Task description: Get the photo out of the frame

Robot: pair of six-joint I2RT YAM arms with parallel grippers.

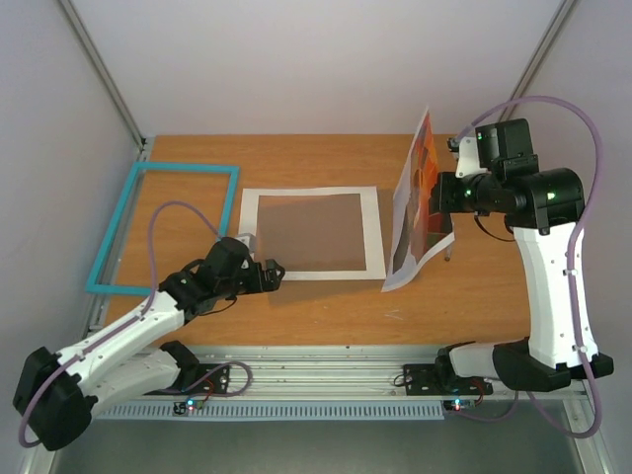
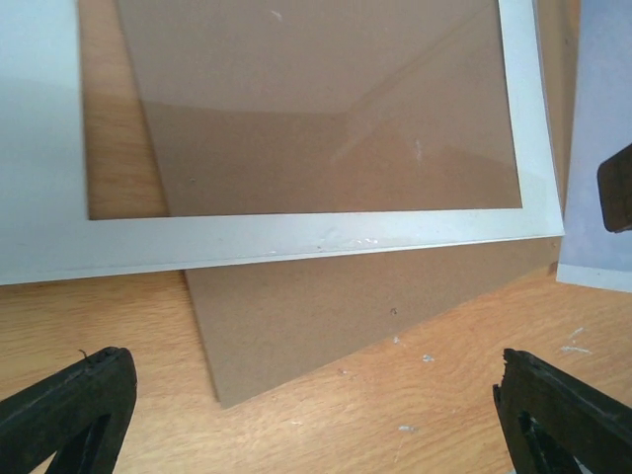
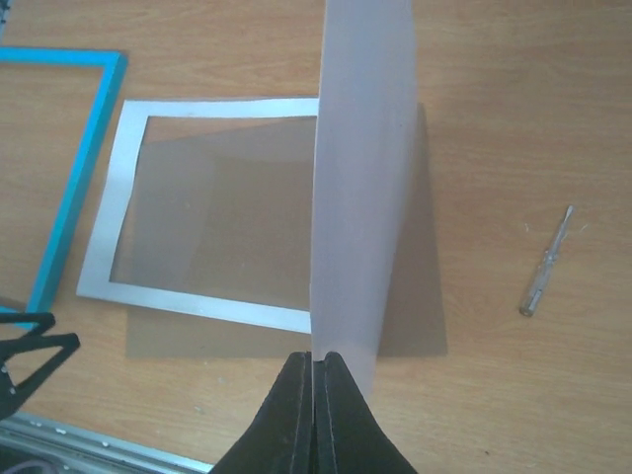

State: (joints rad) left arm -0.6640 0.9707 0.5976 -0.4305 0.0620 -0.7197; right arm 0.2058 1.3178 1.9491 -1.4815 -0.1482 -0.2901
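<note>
The photo (image 1: 423,188), an orange-red balloon print, stands on edge above the table's right side, pinched in my right gripper (image 1: 441,194). In the right wrist view its pale back (image 3: 360,188) rises from the shut gripper (image 3: 318,367). The turquoise frame (image 1: 163,227) lies flat and empty at the far left, and also shows in the right wrist view (image 3: 71,188). My left gripper (image 1: 273,275) is open and empty, low over the table at the near left corner of a white mat (image 1: 373,232). Its fingers (image 2: 69,407) straddle a brown board's corner and bare wood.
The white mat (image 2: 296,239) lies on a skewed brown backing board (image 2: 326,316) at the table's centre, both also in the right wrist view (image 3: 126,197) (image 3: 420,326). A small screwdriver (image 3: 545,262) lies on the wood to the right. Side walls border the table.
</note>
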